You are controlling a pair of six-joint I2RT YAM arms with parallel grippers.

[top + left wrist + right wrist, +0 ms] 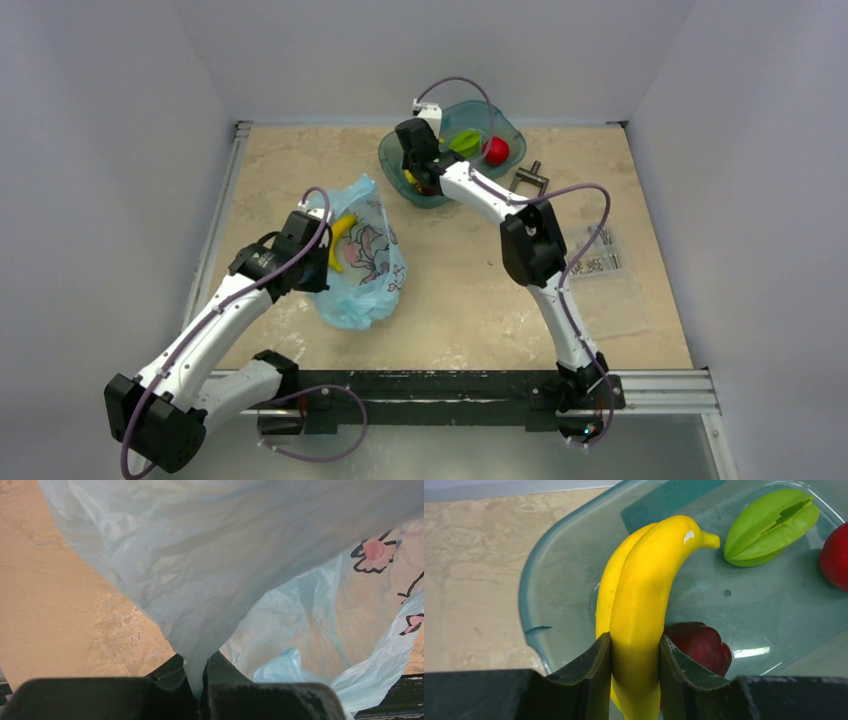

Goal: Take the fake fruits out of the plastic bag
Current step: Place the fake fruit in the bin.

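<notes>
The light-blue plastic bag [365, 265] lies on the table left of centre, its mouth toward the back. A yellow banana [341, 238] shows in that mouth. My left gripper [320, 262] is shut on a fold of the bag; in the left wrist view the bag [200, 570] rises from the left gripper [200, 675]. My right gripper [420, 180] is over the teal bowl [510, 130] and is shut on a second yellow banana [644, 595], with the right gripper [635, 650] round its middle. A dark maroon fruit [704, 645] lies in the bowl [554, 580] beneath.
A green ridged fruit [463, 142] and a bright red round fruit [496, 151] lie in the bowl; both also show in the right wrist view [769, 525] [836, 555]. A small black metal part [531, 180] and a clear packet [600, 260] lie to the right.
</notes>
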